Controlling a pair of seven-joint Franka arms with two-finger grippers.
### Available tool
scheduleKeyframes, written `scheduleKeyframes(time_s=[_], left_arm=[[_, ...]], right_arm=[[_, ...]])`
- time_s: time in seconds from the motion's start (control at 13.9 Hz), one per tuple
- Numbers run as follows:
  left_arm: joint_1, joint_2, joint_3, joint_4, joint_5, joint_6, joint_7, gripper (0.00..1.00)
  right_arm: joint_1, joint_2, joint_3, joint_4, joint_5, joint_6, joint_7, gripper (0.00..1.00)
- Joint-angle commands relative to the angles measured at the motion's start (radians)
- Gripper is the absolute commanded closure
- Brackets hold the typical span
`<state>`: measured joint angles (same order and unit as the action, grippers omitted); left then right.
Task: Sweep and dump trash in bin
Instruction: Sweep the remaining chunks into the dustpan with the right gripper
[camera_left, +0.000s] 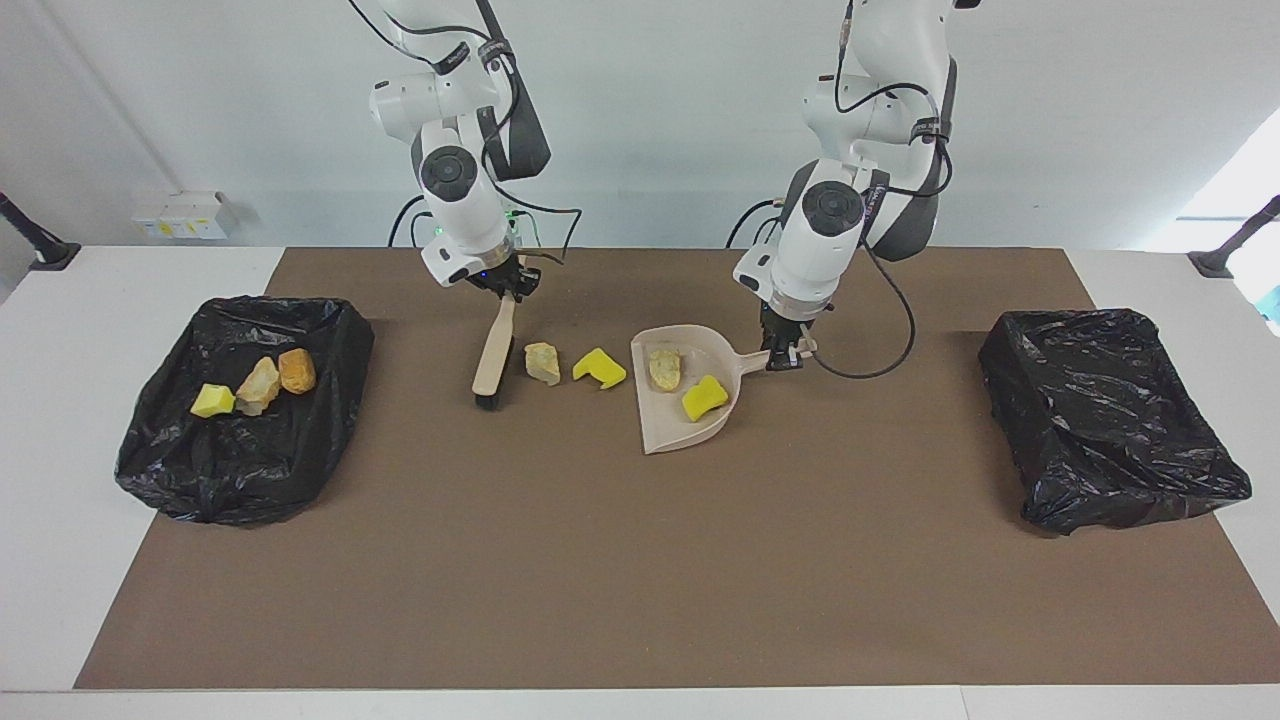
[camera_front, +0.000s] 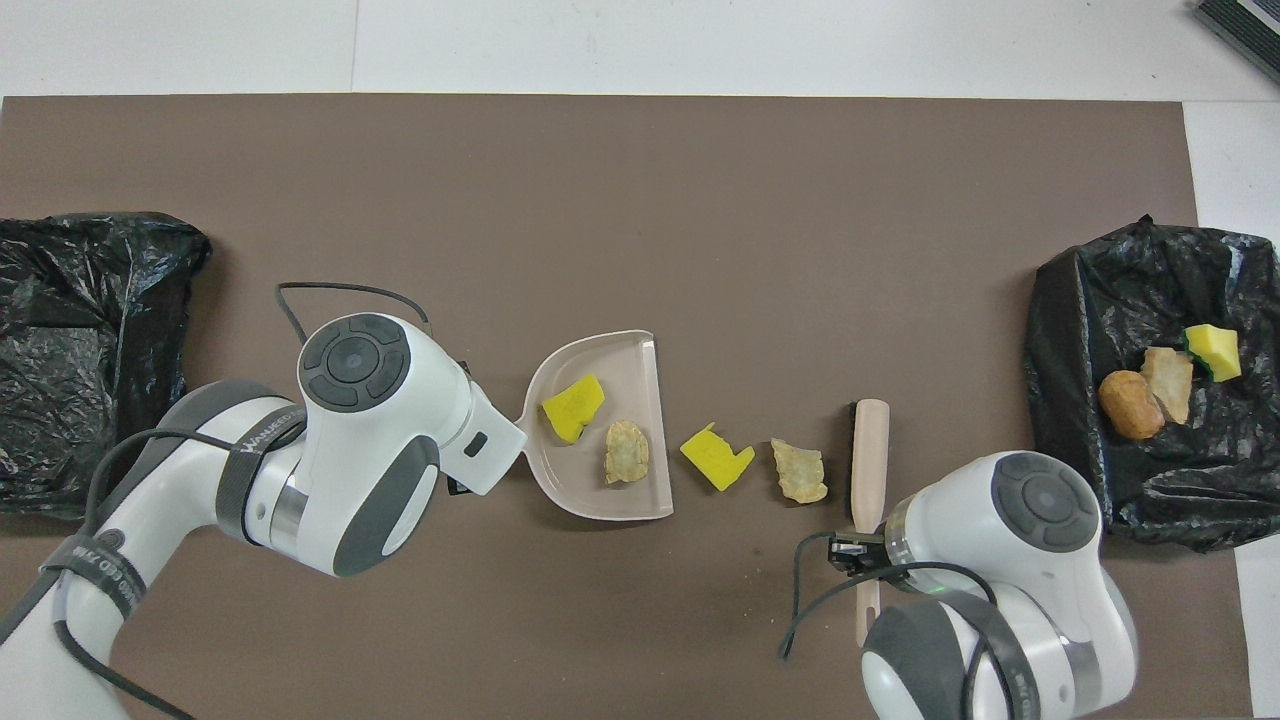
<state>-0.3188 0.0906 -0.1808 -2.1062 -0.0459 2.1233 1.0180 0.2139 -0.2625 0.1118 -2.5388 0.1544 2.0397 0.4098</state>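
1. Jaws of the right gripper (camera_left: 508, 290) clamp the slim handle of a pale wooden brush (camera_left: 492, 355), which slants down with its dark bristle end at the brown mat (camera_left: 640, 560) away from the arms.
2. Jaws of the left gripper (camera_left: 783, 352) pinch the stub handle of a beige plastic dustpan (camera_left: 700, 432), a smooth rounded scoop with its straight lip facing the brush.
3. Trash is split three ways. Inside the dustpan lie a crusty tan chunk (camera_left: 663, 368) and a bright yellow sponge bit (camera_left: 705, 397), close to each other.
4. Between the dustpan lip and the brush, on the mat, sit a notched yellow sponge piece (camera_left: 599, 368) and a rough, pale tan lump (camera_left: 542, 362), which lies just beside the brush.
5. Toward the right arm's end, a bin lined with crinkled glossy black plastic (camera_left: 240, 470) holds three pieces in a row: a yellow sponge cube (camera_left: 212, 401), a jagged tan chunk (camera_left: 259, 385) and a rounded orange-brown one (camera_left: 296, 370).
6. A second black-lined bin (camera_left: 1110, 420) sits at the left arm's end of the white bench (camera_left: 60, 560).
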Motion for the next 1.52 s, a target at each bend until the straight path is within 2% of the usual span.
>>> scheduleKeyframes(time_s=[0.0, 0.14, 0.29, 0.51, 0.79, 0.94, 1.08, 1.3, 1.44], left_arm=[[-0.008, -0.038, 0.009, -0.038, -0.008, 0.012, 0.017, 1.00], [-0.008, -0.040, 0.007, -0.038, -0.008, 0.012, 0.016, 1.00], [-0.008, -0.040, 0.007, -0.038, -0.008, 0.014, 0.013, 1.00], [-0.008, -0.040, 0.009, -0.038, -0.008, 0.012, 0.010, 1.00], [-0.009, -0.040, 0.007, -0.038, -0.008, 0.012, 0.004, 1.00], [-0.009, -0.040, 0.009, -0.038, -0.009, 0.014, 0.002, 1.00], [-0.006, -0.042, 0.007, -0.044, -0.009, 0.017, -0.030, 1.00], [-0.003, -0.042, 0.009, -0.046, -0.009, 0.018, -0.103, 1.00], [0.015, -0.040, 0.007, -0.044, -0.009, 0.014, -0.160, 1.00]], right_arm=[[0.048, -0.002, 0.005, -0.031, -0.001, 0.062, 0.023, 1.00], [0.071, 0.046, 0.006, -0.003, 0.020, 0.085, 0.033, 1.00], [0.119, 0.118, 0.006, 0.070, 0.106, 0.106, 0.035, 1.00], [0.169, 0.238, 0.009, 0.214, 0.138, 0.099, 0.075, 1.00], [0.258, 0.379, 0.009, 0.395, 0.273, 0.111, 0.125, 1.00], [0.274, 0.408, 0.009, 0.457, 0.371, 0.116, 0.119, 1.00], [0.274, 0.416, 0.009, 0.480, 0.376, 0.111, 0.115, 1.00], [0.254, 0.375, -0.004, 0.471, 0.344, -0.017, 0.095, 1.00], [0.214, 0.338, -0.001, 0.460, 0.245, -0.078, 0.104, 1.00]])
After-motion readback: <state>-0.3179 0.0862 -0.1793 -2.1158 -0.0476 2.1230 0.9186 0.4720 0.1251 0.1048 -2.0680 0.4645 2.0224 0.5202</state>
